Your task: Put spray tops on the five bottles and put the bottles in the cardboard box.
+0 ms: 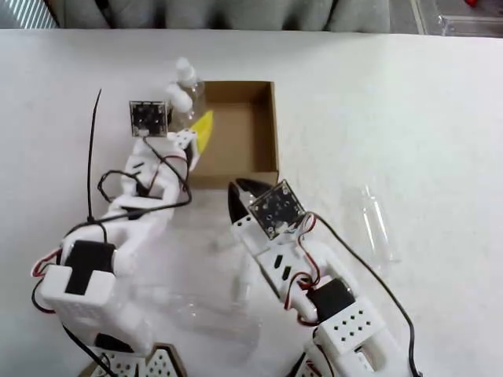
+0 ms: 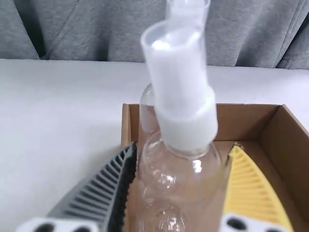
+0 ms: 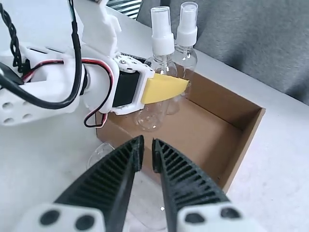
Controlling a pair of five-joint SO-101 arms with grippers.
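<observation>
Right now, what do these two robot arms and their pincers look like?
The left arm and right arm are white plastic with black motors and red and black cables. The left gripper has one grey and one yellow ribbed finger; the right gripper has two black ribbed, pointed fingers.

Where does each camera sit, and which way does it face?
High view: fixed overhead, looking down on both arms and the box.
Left wrist view: on the left arm, facing the left hand gripping a bottle.
Right wrist view: on the right arm, looking past the right hand at the box.
All three share the box.
</observation>
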